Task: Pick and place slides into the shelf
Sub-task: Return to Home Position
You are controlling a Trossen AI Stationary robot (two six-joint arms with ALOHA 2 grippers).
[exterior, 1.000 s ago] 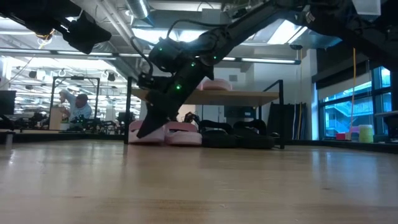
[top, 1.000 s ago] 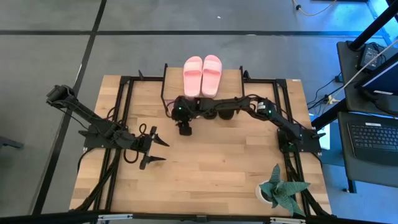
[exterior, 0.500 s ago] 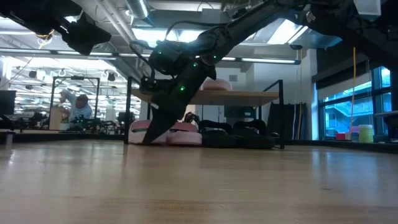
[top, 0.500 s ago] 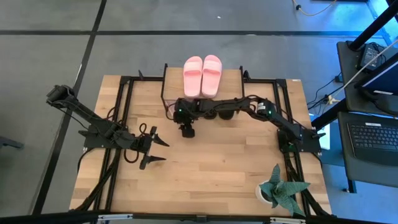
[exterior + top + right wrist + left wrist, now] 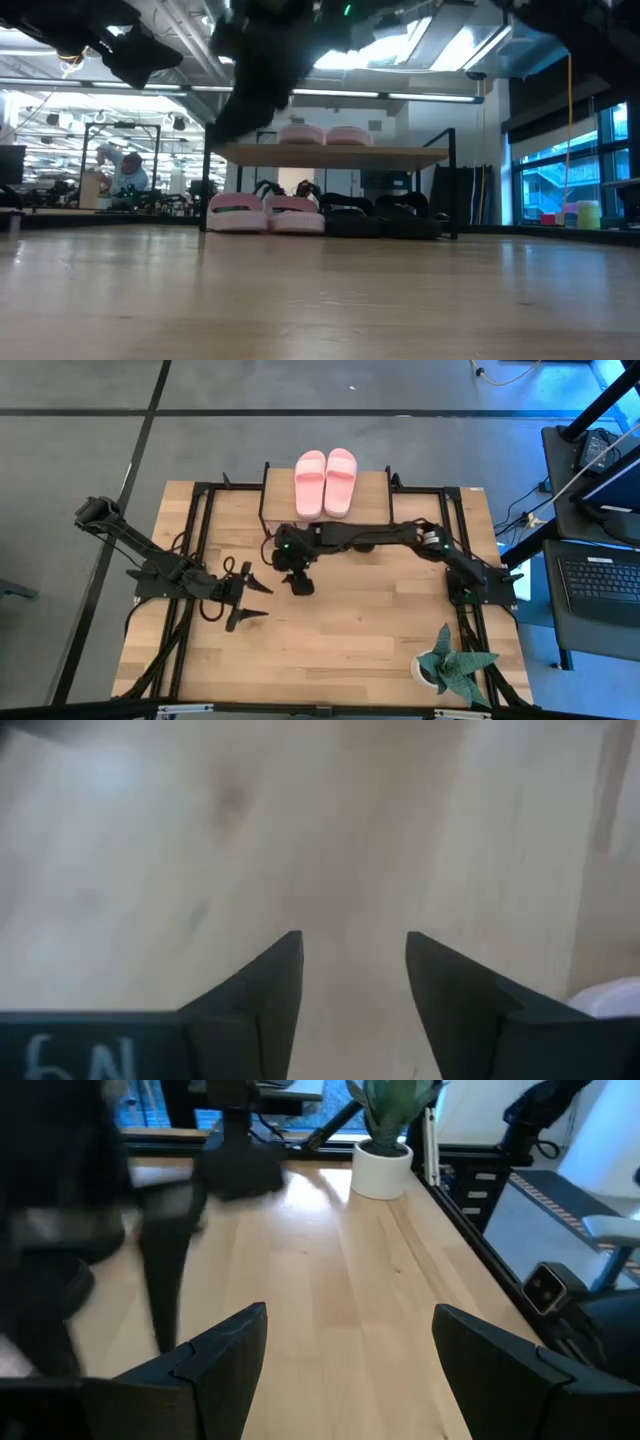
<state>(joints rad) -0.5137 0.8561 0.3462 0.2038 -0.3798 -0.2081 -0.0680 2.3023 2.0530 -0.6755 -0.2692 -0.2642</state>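
The shelf stands at the table's far edge. A pair of pink slides lies on its wooden top board. On the lower tier rest another pink pair and a black pair, soles down. My right gripper hovers open and empty above the table, just in front of the shelf's left part. My left gripper waits open at the table's left-middle.
A potted plant stands at the near right corner. Black frame rails run along both table sides. Bare wood spreads across the middle and near part of the table. A person sits far off in the room.
My right gripper has drawn back from the shelf's lower tier, toward the near edge, and risen, so that in the low view it now stands high above the table. The slides on the shelf have stayed where they were.
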